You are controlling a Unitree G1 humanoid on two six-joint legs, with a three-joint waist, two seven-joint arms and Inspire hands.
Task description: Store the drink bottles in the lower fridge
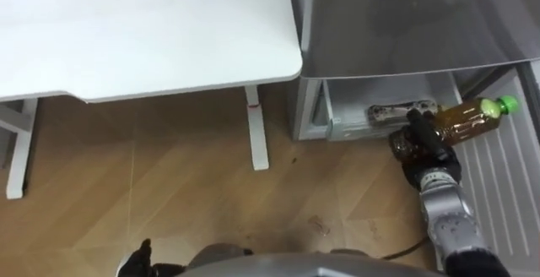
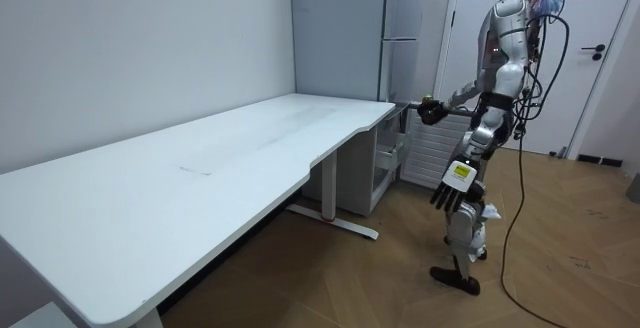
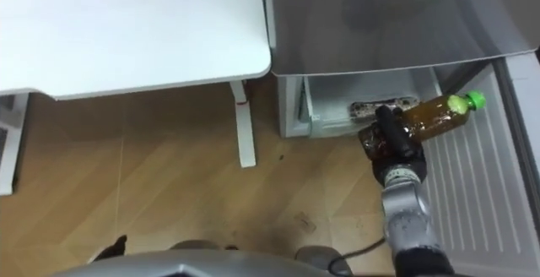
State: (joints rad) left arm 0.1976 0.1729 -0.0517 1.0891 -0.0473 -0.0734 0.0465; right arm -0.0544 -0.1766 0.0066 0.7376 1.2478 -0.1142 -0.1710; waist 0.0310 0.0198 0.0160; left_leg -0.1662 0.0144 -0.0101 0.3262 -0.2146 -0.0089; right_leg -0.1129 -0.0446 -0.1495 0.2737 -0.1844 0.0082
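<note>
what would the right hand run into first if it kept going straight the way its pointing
Probably the open lower fridge compartment: the right hand, shut on the bottle, points into it, toward a drink-like item lying at its front. Height is unclear, so it may pass above that.

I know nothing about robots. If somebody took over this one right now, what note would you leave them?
Right hand: shut on the bottle, a brown drink with a green cap, held in front of the fridge's lower compartment.
Left hand: open, idle, hanging at the robot's side.
Done: bottle in hand; lower door open.
Left: set the bottle inside and let go. Something already lies in the compartment, but I cannot tell what.
</note>
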